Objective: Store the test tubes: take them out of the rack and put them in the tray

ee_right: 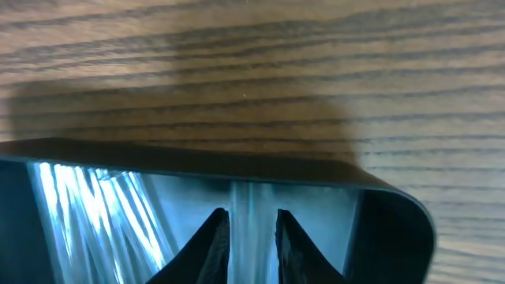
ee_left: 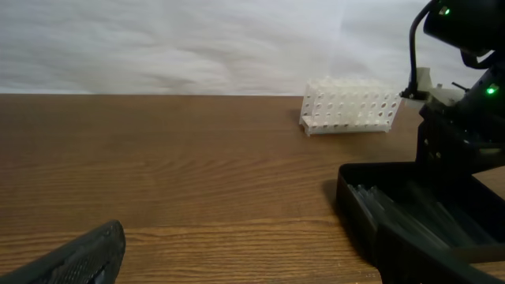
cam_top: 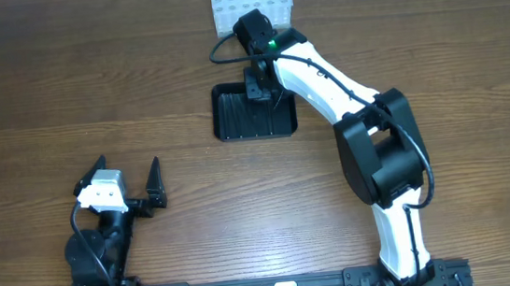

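Wood-grain table (cam_top: 61,77) carries a white rack (cam_top: 228,9) at the middle of its far edge, with a black tray (cam_top: 220,118) just beside it. The right gripper (ee_right: 252,225) hangs over the tray, opening around a clear test tube (ee_right: 251,197) whose long axis runs across the fingers, flat on the tray floor. Other tubes (ee_right: 95,213) lie fanned inside. The tube is probably light, slick and brittle, so a gentle mid-length hold suits it. The left gripper (cam_top: 126,161) rests spread near the near-left corner.

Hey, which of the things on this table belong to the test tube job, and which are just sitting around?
In the job: white rack; black tray, tubes lying in it; test tube loose between the right gripper's fingers.
Just about: left gripper, jaws open, apart from all that; wooden table.
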`<state>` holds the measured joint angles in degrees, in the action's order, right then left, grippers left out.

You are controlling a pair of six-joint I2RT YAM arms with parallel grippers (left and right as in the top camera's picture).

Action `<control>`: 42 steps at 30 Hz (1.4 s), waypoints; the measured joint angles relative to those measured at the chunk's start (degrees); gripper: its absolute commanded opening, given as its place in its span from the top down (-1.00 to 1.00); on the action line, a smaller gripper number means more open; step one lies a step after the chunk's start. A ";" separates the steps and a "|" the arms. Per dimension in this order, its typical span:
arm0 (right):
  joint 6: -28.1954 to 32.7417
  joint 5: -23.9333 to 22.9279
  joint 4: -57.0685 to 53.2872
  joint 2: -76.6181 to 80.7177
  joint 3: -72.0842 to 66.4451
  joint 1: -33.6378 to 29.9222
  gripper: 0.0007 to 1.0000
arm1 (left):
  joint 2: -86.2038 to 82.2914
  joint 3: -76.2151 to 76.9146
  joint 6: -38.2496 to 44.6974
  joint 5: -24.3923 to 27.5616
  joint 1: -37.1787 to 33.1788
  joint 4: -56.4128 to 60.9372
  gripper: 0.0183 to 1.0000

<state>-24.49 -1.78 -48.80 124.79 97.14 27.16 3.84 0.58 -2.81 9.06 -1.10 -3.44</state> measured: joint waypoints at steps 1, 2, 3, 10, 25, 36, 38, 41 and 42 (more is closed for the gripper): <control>-0.09 -0.02 0.02 0.00 0.00 0.00 0.31 | 0.00 0.02 0.00 0.00 0.00 0.00 -1.00; -0.15 0.00 0.07 0.00 0.00 0.00 0.25 | 0.00 0.00 0.00 0.00 0.00 0.00 -1.00; -0.07 0.00 0.24 0.00 0.00 0.00 0.23 | 0.00 0.00 0.00 0.00 0.00 0.00 -1.00; 0.92 -1.75 1.86 -1.68 -0.26 0.00 -0.08 | 0.00 0.00 0.00 0.00 0.00 0.00 -1.00; 18.25 -3.78 12.79 -31.47 -1.09 -19.34 -0.99 | 0.00 0.00 0.00 0.00 0.00 0.00 -1.00; 24.48 -4.39 38.45 -59.98 -37.57 -31.47 -0.98 | 0.00 0.00 0.00 0.02 0.00 0.00 -1.00; 24.68 -4.39 40.70 -66.31 -44.72 -33.27 -0.99 | 0.00 0.00 0.00 0.00 0.00 0.00 -1.00; 24.81 -4.39 41.03 -75.30 -53.09 -34.51 -0.98 | 0.00 0.00 0.00 0.00 0.00 0.00 -1.00; 24.76 -4.35 41.20 -78.90 -55.82 -34.64 -0.98 | 0.00 0.00 0.00 0.02 0.00 0.00 -1.00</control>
<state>0.27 -6.13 -7.60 45.89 41.32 -7.49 3.84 0.58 -2.81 9.08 -1.10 -3.44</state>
